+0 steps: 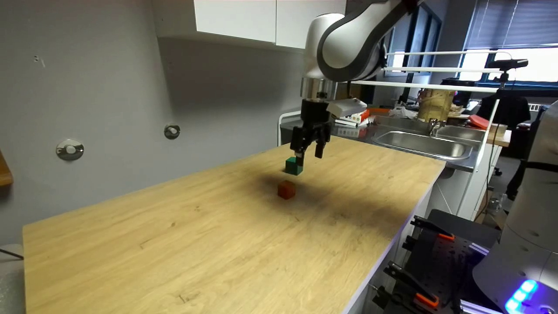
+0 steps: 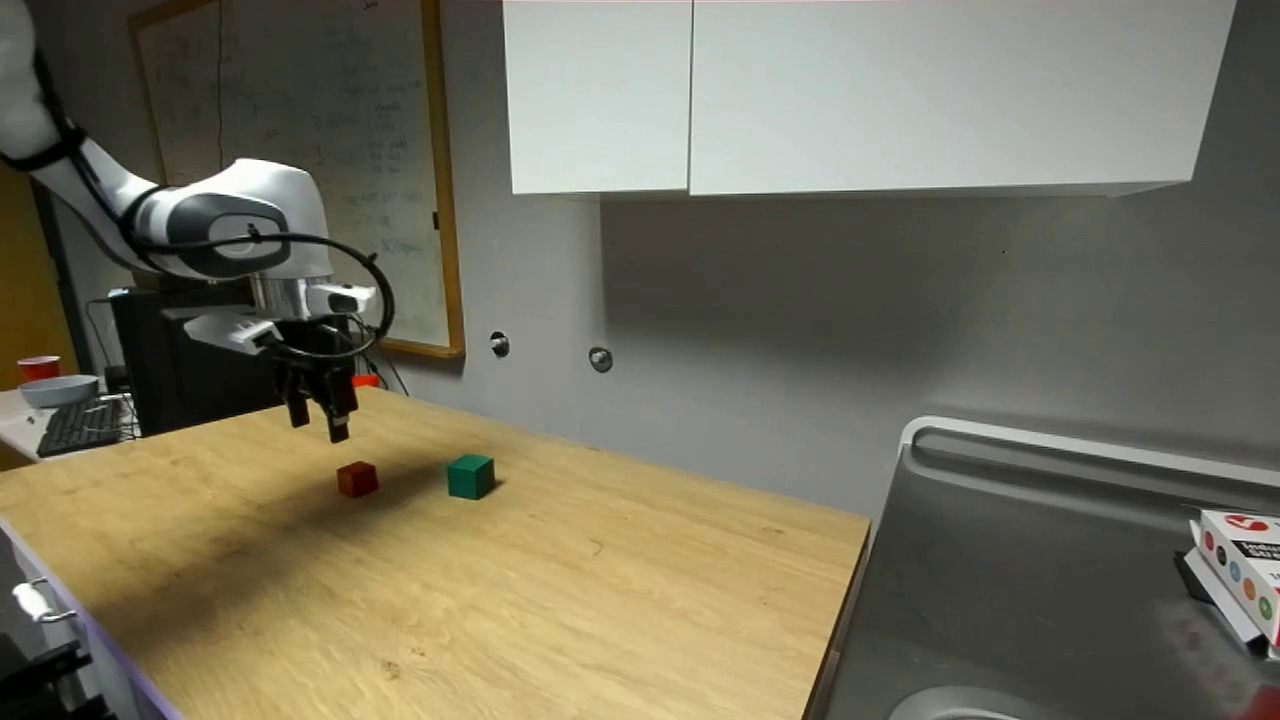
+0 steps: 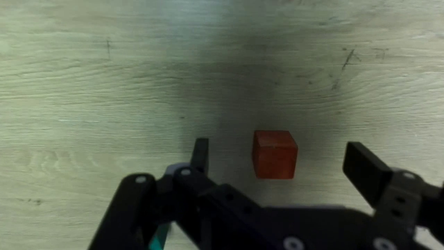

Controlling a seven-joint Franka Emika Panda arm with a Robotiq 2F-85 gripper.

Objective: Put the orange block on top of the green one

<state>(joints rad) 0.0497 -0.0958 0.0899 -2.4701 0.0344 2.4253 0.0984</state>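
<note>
See a grey wall (image 1: 96, 87) behind a pale wooden tabletop (image 1: 174, 244). Well away from the pincer (image 2: 319, 424), find a steel sink (image 1: 420, 143) and a blue-grey bowl (image 2: 60, 391); cannot make out their contents. Note the pincer unclenched, with fingers (image 3: 364, 170) far apart. Below, between them in the wrist view, find the orange block (image 3: 275, 159) flat on the tabletop, with edges roughly along the grain: cubic, plain-sided, dull orange-red. To one side of the pincer, find the green block (image 2: 468, 478).

I have a light-brown, wood-grained tabletop (image 2: 520, 600) below me. A small orange-red cube (image 2: 357, 479) and a small dark green cube (image 2: 471, 477) sit on it, near but apart
</note>
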